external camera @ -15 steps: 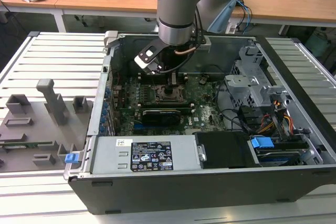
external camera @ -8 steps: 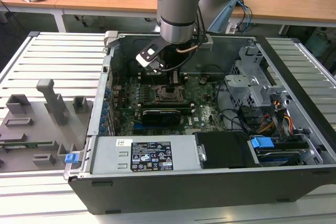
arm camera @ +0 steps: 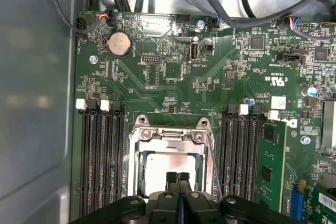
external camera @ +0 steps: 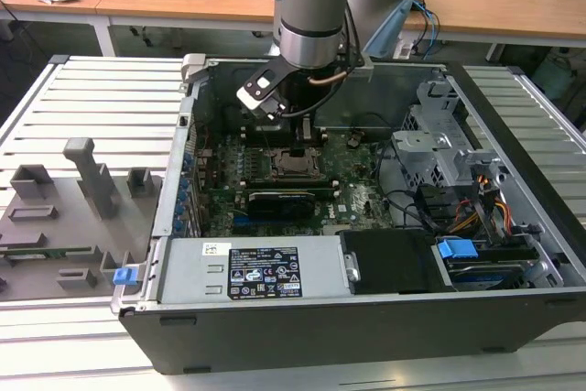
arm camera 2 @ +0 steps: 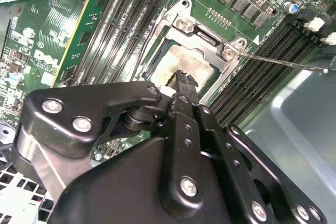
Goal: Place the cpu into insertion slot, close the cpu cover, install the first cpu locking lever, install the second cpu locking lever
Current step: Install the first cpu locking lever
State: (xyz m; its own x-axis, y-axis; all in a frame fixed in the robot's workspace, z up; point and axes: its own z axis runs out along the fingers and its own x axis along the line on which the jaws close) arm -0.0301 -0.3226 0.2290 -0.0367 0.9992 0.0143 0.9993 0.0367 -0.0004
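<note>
Desks (external camera: 183, 2) behind, exterior view; in both wrist views hand (arm camera: 177, 177) over cpu (arm camera: 161, 163).

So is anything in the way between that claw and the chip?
Nothing visible. In the first wrist view the gripper, tips closed, hangs right over the cpu, close to or touching it. The cover seems to lie flat around the cpu, but its window leaves the cpu's top bare beneath the tips.
</note>
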